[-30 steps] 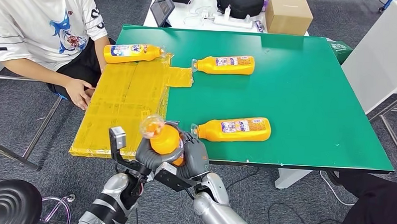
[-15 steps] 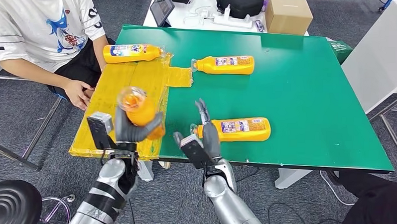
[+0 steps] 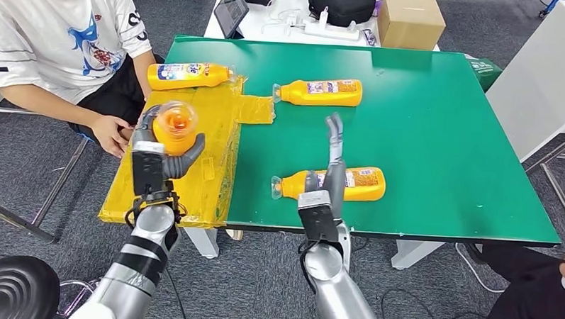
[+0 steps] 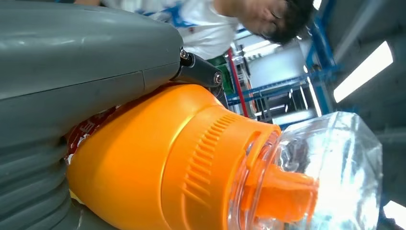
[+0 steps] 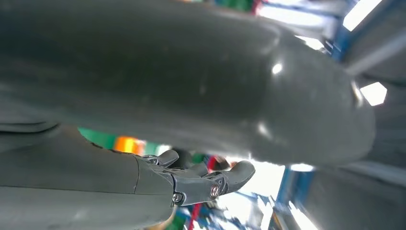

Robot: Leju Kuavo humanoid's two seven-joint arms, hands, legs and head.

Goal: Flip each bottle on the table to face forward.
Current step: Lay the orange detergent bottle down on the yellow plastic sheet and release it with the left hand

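My left hand (image 3: 159,159) grips an orange bottle (image 3: 174,126) above the yellow mat (image 3: 173,156), its clear cap pointing up towards the camera. The left wrist view shows that bottle (image 4: 158,158) close up against my left hand (image 4: 72,62). My right hand (image 3: 326,181) is raised over the table's near edge, fingers stretched upward and holding nothing; its fingers (image 5: 201,182) show apart in the right wrist view. Three more orange bottles lie on their sides: one (image 3: 339,183) just behind my right hand, one (image 3: 319,92) at the table's middle back, one (image 3: 189,75) at the mat's far end.
A person in a white T-shirt (image 3: 50,31) sits at the left, one hand (image 3: 114,132) beside the mat. The green table (image 3: 443,137) is bare on its right half. A cardboard box (image 3: 410,21) and a dark bag (image 3: 340,5) stand on the white table behind.
My left hand has carried the bottle up and leftward over the yellow mat. My right hand moved right and lifted, fingers pointing upward.
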